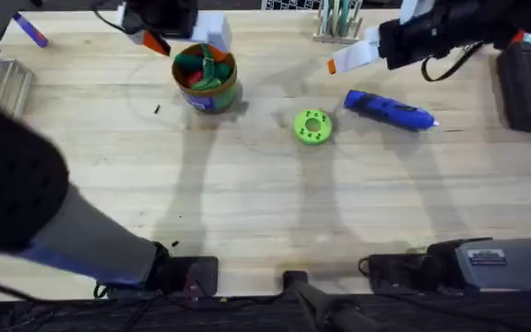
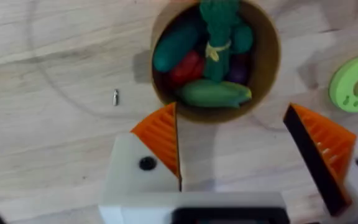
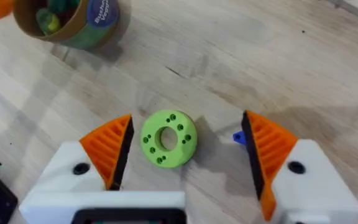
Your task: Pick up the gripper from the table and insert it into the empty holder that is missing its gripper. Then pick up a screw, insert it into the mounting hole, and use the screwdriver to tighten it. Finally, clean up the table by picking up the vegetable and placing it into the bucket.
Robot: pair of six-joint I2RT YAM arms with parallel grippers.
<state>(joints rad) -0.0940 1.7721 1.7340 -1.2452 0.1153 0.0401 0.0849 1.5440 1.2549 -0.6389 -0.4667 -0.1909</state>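
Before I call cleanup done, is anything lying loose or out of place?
One small screw lies loose on the bare table beside the bucket. The vegetable sits upright in the bucket among other toys.

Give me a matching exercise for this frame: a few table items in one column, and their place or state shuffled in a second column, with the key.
Things:
1. vegetable
2. screwdriver
3. lime-green disc
4. left gripper

Places or states:
A. lying flat on the table, right of the disc
B. open, above the bucket's near rim
C. inside the bucket with other toy food
D. flat on the table between bucket and screwdriver

Pairs: 1-C, 2-A, 3-D, 4-B
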